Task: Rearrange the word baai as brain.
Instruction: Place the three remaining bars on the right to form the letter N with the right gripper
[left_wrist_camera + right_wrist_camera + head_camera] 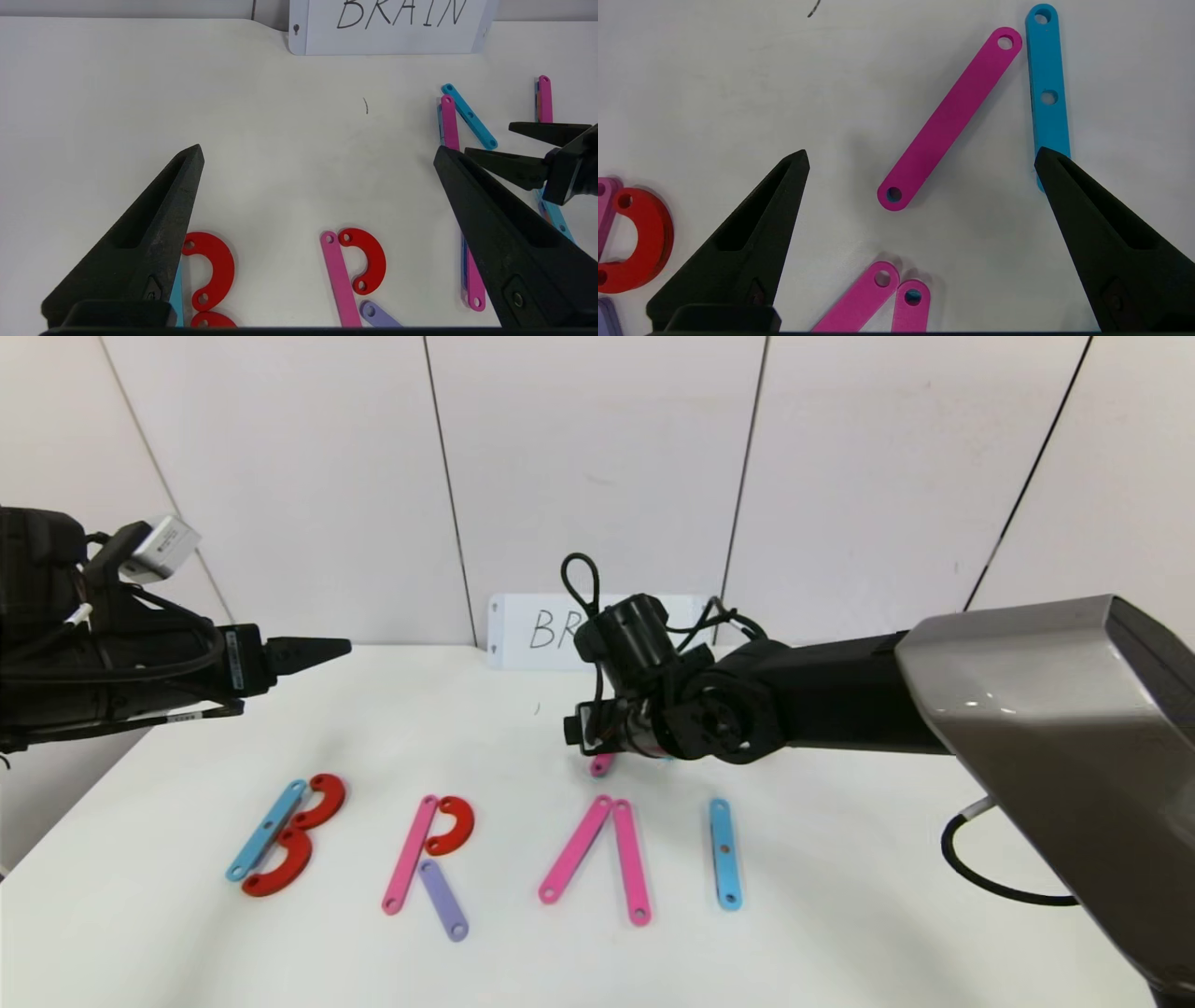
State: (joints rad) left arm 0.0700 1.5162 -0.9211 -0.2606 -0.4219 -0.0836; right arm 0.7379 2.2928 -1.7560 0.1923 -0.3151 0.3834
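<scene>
The word lies along the table's front in four letters. A blue strip (pixel 266 829) and two red curves (pixel 313 803) form a B. A pink strip (pixel 409 855), a red curve (pixel 453 826) and a purple strip (pixel 442 900) form an R. Two pink strips (pixel 574 849) lean together with no crossbar, and a single blue strip (pixel 724 852) follows. My right gripper (pixel 920 153) hangs open just behind the leaning pair, above a loose pink strip (pixel 948 116) beside a loose blue strip (pixel 1045 93). My left gripper (pixel 317 651) is open and raised at the far left.
A white card (pixel 387 23) with BRAIN handwritten on it stands against the back wall. Another pink strip (pixel 544 98) lies farther right behind the right gripper's fingers (pixel 504 163). A black cable (pixel 990 877) hangs in a loop from my right arm.
</scene>
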